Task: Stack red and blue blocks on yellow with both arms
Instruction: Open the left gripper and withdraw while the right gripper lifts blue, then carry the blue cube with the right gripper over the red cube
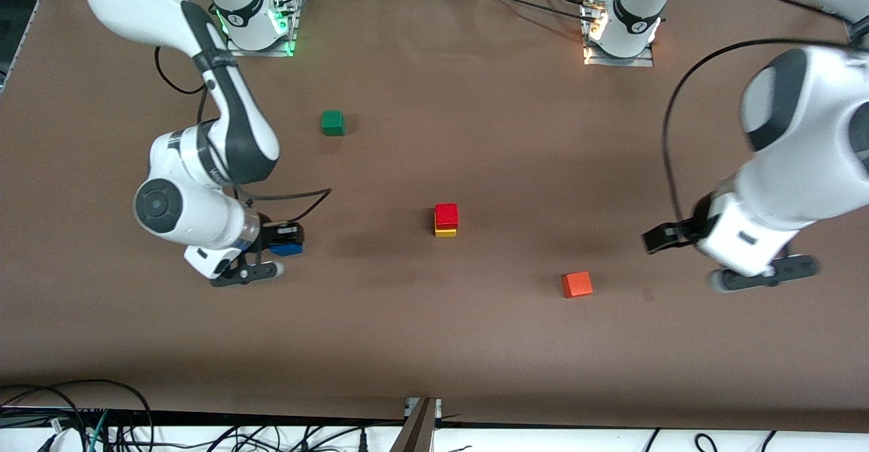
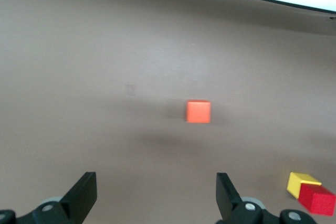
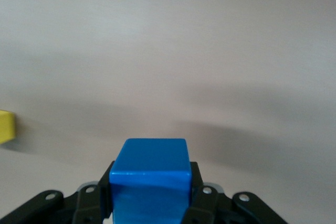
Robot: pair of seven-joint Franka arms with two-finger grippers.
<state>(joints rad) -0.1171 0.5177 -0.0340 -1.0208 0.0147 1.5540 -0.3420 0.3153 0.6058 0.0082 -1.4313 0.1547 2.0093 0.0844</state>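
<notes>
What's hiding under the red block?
A yellow block sits under the red block. Only its sides show, since the red one covers its top. Below it is the brown table.

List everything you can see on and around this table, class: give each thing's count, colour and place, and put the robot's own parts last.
Table: one, brown, under everything.
Red block: one, deep red, on the yellow block at mid-table.
Yellow block: one, bright yellow, under the red block.
Blue block: one, bright blue, in the right gripper.
Green block: one, green, farther from the front camera than the stack.
Orange block: one, orange, nearer than the stack, toward the left arm's end.
Right gripper: black, shut on the blue block.
Left gripper: black, open, high above the table.
</notes>
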